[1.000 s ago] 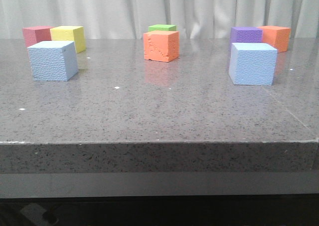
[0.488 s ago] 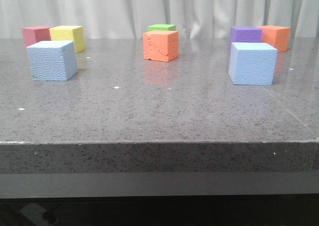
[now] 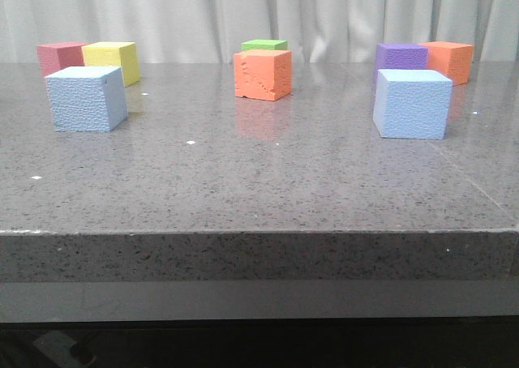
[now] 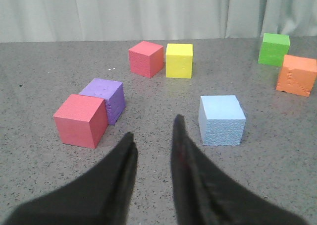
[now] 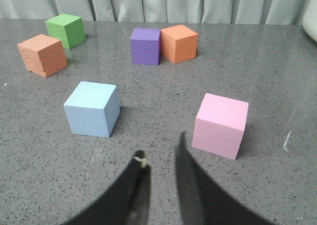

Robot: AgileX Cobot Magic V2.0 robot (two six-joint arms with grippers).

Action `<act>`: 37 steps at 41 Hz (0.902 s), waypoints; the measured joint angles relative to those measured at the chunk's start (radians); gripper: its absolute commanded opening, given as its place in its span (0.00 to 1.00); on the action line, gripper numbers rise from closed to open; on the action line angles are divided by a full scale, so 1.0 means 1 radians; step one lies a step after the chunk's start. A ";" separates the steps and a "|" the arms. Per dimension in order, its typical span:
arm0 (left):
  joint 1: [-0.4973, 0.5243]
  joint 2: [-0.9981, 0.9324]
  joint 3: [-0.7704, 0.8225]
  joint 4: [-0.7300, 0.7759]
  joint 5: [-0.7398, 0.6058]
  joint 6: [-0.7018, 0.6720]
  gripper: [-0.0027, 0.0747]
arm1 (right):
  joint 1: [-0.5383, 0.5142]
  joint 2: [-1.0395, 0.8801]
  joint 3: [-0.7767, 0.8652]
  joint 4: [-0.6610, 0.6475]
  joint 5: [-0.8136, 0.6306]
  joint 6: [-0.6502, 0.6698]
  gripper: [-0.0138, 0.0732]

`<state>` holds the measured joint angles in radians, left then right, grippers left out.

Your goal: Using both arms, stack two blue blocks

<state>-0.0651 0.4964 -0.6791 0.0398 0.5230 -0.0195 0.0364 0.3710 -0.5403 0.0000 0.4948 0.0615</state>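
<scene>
Two pale blue blocks rest apart on the grey stone table. One blue block (image 3: 85, 99) sits at the left, the other blue block (image 3: 412, 103) at the right. In the left wrist view the left blue block (image 4: 222, 120) lies just beyond my left gripper (image 4: 153, 128), which is open and empty. The right wrist view shows the right blue block (image 5: 92, 108) ahead of my open, empty right gripper (image 5: 161, 145). Neither gripper appears in the front view.
Behind the left blue block stand a red cube (image 3: 57, 57) and a yellow cube (image 3: 112, 62). An orange cube (image 3: 262, 74) and a green cube (image 3: 264, 44) sit mid-table. A purple cube (image 3: 401, 57) and an orange cube (image 3: 448, 61) sit back right. A pink cube (image 5: 221, 125), a red cube (image 4: 80, 120) and a purple cube (image 4: 104, 99) lie near the grippers.
</scene>
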 measured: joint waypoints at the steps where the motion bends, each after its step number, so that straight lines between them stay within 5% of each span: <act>1: 0.000 0.002 0.000 0.002 0.001 0.000 0.62 | 0.000 0.000 0.000 0.000 0.000 0.000 0.58; 29: 0.000 0.004 0.000 0.008 0.001 0.000 0.65 | 0.000 0.000 0.000 0.000 -0.022 0.000 0.60; 37: 0.000 0.004 0.000 0.008 0.001 0.000 0.65 | 0.000 0.008 -0.027 0.000 -0.003 0.000 0.81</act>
<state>-0.0651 0.5002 -0.6791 0.0477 0.5237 -0.0195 0.0364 0.3789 -0.5677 0.0000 0.4915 0.0615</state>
